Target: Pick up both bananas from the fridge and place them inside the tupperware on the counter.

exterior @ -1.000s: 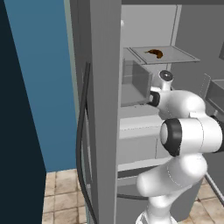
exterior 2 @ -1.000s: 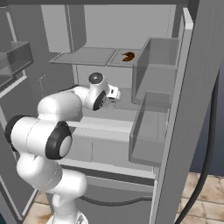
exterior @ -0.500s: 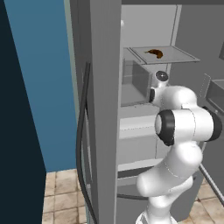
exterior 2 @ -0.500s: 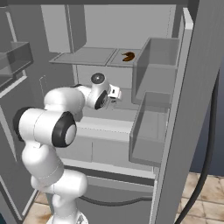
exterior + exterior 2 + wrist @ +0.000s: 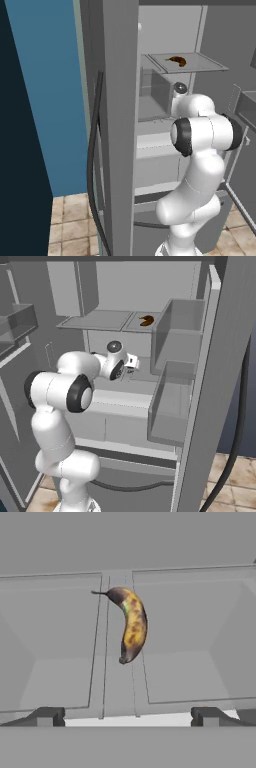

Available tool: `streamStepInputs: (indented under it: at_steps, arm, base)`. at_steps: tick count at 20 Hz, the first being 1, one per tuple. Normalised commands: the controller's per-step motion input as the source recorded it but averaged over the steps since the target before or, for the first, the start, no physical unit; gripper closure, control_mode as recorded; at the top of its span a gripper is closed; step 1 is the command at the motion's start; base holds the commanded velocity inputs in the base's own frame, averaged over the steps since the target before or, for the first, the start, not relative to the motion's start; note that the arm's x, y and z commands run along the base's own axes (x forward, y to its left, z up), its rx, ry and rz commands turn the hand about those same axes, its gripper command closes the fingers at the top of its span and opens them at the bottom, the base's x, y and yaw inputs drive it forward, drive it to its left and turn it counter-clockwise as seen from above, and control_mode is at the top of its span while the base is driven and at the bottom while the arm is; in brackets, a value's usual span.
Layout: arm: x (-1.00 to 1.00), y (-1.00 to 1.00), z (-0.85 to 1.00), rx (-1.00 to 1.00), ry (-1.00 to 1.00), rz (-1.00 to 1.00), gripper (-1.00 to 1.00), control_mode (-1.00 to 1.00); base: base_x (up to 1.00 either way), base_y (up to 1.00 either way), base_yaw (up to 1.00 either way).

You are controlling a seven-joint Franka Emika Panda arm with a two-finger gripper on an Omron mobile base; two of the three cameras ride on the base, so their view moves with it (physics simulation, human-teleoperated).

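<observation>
The fridge (image 5: 125, 286) stands open, and my arm reaches in below its upper shelf (image 5: 100, 321). One banana (image 5: 146, 320), brown-patched, lies on that upper shelf; it is also in the left base view as banana (image 5: 177, 61). My gripper (image 5: 134, 363) sits under that shelf level, pointing inward. In the hand view a yellow-brown banana (image 5: 131, 624) lies lengthwise on a pale grey shelf ahead of my gripper (image 5: 129, 716), whose fingertips (image 5: 47, 716) stand wide open with nothing between them. Whether this is the same fruit I cannot tell. The tupperware and counter are out of view.
Grey door bins (image 5: 175, 401) hang on the open right door, close to my hand. The left door (image 5: 15, 331) also stands open with a bin. Drawers (image 5: 125, 426) sit below the arm. A teal wall (image 5: 45, 90) flanks the fridge's left side.
My elbow has lifted and swung in closer to the fridge. The hand has stayed nearly where it was, jaws still wide. The banana on the upper shelf has not moved.
</observation>
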Motion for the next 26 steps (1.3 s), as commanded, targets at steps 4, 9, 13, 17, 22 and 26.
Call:
streamStepInputs:
  at_steps: [4,9,13,17,22,26]
  arm:
    - [0.32,0.0,-0.14,0.0,0.0,0.0,-1.0,-1.0]
    - [0.3,0.0,-0.16,0.0,0.0,0.0,-1.0,-1.0]
    - [0.26,0.0,-0.15,0.0,0.0,0.0,-1.0,-1.0]
    - [0.25,-0.01,-0.11,0.0,0.0,0.0,-1.0,-1.0]
    - [0.26,-0.04,-0.12,0.0,0.0,0.0,-1.0,-1.0]
    - [0.22,-0.05,-0.09,0.0,0.0,0.0,-1.0,-1.0]
  base:
    - [0.0,0.0,0.0]
    - [0.0,0.0,0.0]
    - [0.0,0.0,0.0]
    - [0.0,0.0,0.0]
    - [0.0,0.0,0.0]
    - [0.0,0.0,0.0]
